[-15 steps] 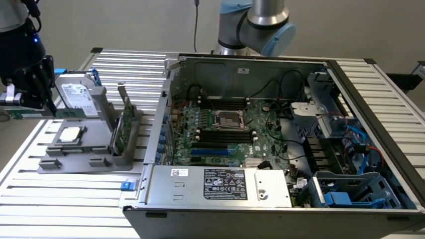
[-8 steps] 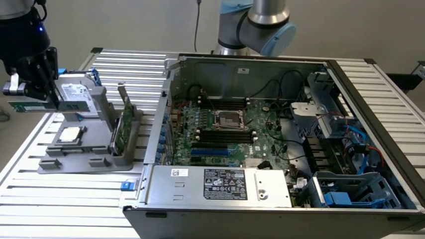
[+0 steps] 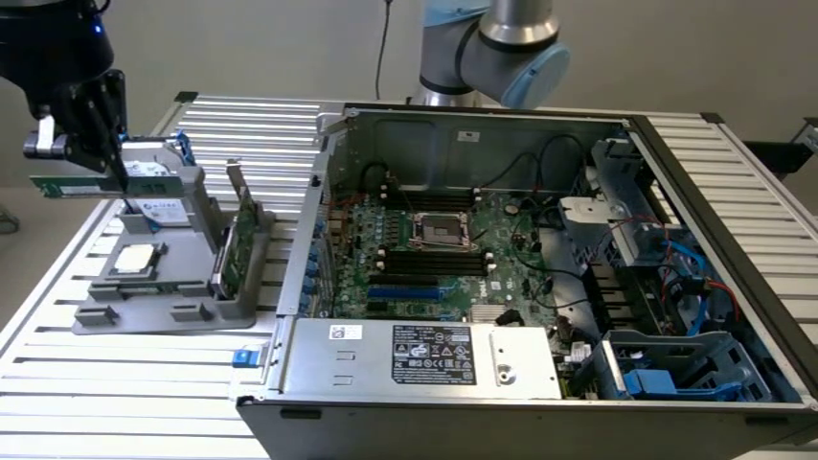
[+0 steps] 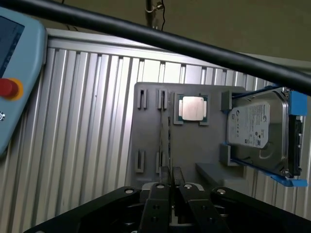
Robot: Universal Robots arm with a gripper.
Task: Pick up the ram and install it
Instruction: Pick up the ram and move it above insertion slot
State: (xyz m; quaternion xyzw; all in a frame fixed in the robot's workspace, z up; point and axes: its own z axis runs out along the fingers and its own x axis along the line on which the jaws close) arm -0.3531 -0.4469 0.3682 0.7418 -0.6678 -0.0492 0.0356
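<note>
Over slatted table (image 3: 128, 383), end effector (image 3: 110, 178) pinches the ram (image 3: 64, 184); hard drive label (image 4: 250, 127) seems illegible.

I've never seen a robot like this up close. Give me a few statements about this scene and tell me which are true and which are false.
1. The gripper is shut on the ram. True.
2. The ram is plugged into the motherboard. False: it hangs in the gripper over the gray holder, to the exterior view's left of the computer case.
3. The computer case is open, with the motherboard showing. True.
4. The green card lies flat. False: it stands on edge in the gray holder.
5. A hard drive with blue rails rests on the gray holder. True.
</note>
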